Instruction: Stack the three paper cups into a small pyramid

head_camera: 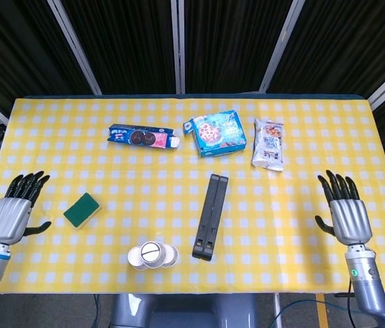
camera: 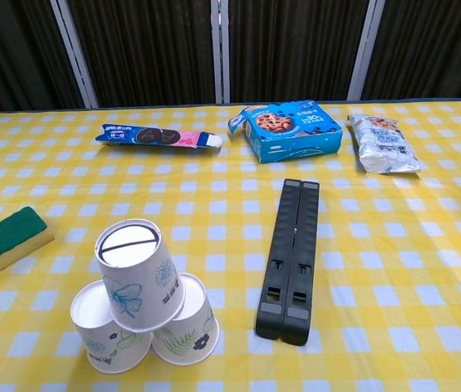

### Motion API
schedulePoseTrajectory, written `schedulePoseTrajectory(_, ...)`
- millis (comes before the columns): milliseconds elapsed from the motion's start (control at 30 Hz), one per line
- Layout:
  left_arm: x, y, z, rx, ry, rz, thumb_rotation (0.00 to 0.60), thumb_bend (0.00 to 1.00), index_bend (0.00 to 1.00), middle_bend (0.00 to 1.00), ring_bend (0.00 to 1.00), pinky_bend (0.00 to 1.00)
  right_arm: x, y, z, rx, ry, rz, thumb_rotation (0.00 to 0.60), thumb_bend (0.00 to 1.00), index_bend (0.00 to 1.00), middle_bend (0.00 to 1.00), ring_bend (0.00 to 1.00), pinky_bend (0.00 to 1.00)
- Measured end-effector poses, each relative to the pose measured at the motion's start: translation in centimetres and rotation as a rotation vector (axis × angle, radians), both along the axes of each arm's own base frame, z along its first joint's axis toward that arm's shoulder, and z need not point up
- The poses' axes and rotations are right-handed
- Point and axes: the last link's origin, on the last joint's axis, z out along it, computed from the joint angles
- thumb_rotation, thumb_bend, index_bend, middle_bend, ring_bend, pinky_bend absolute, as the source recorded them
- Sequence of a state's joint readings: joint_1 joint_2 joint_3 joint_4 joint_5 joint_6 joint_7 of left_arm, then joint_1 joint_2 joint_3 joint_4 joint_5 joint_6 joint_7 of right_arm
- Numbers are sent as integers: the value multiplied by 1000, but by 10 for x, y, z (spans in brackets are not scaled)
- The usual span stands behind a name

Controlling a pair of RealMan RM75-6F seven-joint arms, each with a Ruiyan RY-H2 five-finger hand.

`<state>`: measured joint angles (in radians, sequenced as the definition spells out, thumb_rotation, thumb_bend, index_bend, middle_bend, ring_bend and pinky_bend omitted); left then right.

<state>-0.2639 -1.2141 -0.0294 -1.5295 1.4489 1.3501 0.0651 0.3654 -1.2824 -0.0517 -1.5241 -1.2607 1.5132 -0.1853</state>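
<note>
Three white paper cups with leaf prints stand upside down as a small pyramid (camera: pixel 140 298) near the table's front edge: two side by side, one (camera: pixel 136 269) tilted on top of them. From the head view the stack (head_camera: pixel 152 255) shows at the lower middle. My left hand (head_camera: pixel 13 209) hovers open at the far left edge, fingers spread, holding nothing. My right hand (head_camera: pixel 345 210) hovers open at the far right edge, also holding nothing. Neither hand shows in the chest view.
A green sponge (head_camera: pixel 82 209) lies left of the cups. A black folded bar (head_camera: pixel 209 216) lies right of them. Along the back sit a cookie sleeve (head_camera: pixel 144 137), a blue cookie box (head_camera: pixel 214 133) and a white snack bag (head_camera: pixel 268 143).
</note>
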Motion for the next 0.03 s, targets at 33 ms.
schedulePoseTrajectory(33, -2, -1, 0, 3, 0, 2, 600, 147, 0, 0, 0, 0, -3, 3, 1, -6, -1, 1, 600, 150, 22, 0, 0, 0)
